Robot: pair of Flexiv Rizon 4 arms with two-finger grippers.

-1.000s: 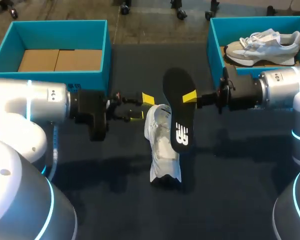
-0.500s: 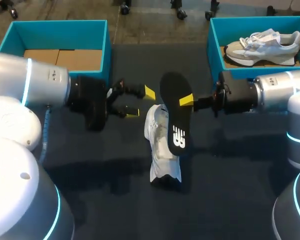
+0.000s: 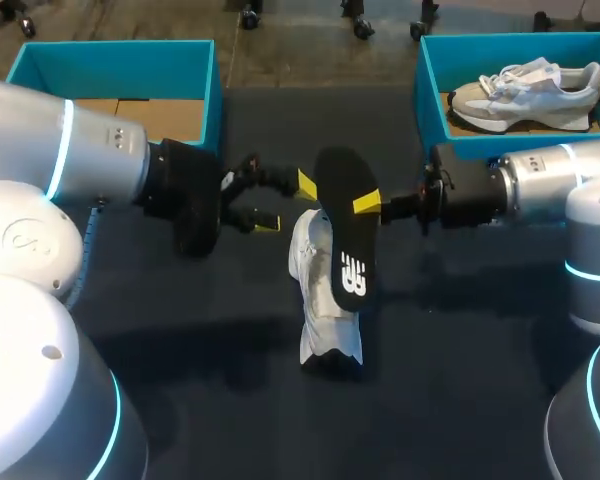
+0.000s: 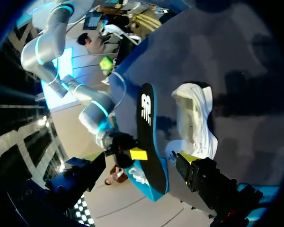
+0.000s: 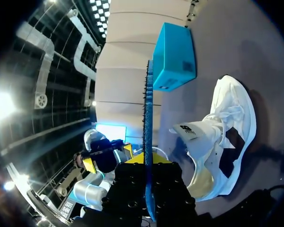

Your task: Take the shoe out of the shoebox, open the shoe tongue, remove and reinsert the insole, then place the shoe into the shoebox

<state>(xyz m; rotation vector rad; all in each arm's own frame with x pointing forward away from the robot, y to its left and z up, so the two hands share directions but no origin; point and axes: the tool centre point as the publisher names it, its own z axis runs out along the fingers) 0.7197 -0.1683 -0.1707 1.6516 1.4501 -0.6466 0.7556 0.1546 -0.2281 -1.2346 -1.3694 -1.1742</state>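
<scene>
Right gripper (image 3: 368, 203) clamped on black insole (image 3: 342, 235), insole tilted, close over white shoe (image 3: 320, 300) lying mid-table (image 3: 460, 380), left gripper (image 3: 286, 204) spread wide just beside insole's upper end

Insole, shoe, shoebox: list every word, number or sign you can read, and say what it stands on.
Insole: a white logo mark; no readable word or number.
Tongue label on the shoe: too small to read.
Sticker on the shoebox wall: too blurred to read.
</scene>
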